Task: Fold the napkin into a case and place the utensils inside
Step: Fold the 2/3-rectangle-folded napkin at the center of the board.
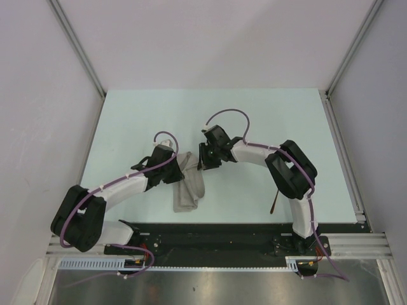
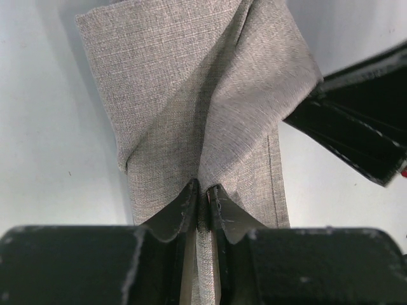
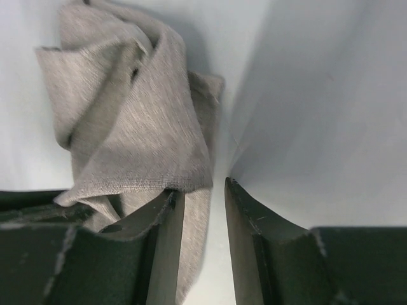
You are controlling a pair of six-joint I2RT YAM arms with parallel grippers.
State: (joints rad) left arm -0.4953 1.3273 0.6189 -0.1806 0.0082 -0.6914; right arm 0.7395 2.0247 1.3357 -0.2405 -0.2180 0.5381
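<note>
Left claw (image 2: 203,196) pinching the bunched napkin (image 1: 188,188); right claw (image 3: 203,194) spread beside it.

The napkin is lying crumpled and twisted on the table (image 1: 140,121), just toward 7 o'clock from the table's middle, its length running from 12 to 6 o'clock; the left claw is pointing in from 9 o'clock and pressing its fingers (image 2: 179,213) together on a raised fold of cloth near the napkin's 12 o'clock end; the right claw is hanging at the napkin's 2 o'clock corner with its jaws standing apart, cloth draping over one finger (image 3: 162,254) and a strip of cloth edge showing in the gap; a slim utensil (image 1: 273,203) is lying toward 3 o'clock from the napkin, well apart from it, partly under the right arm (image 1: 292,171), too small for its colour to be told.
</note>
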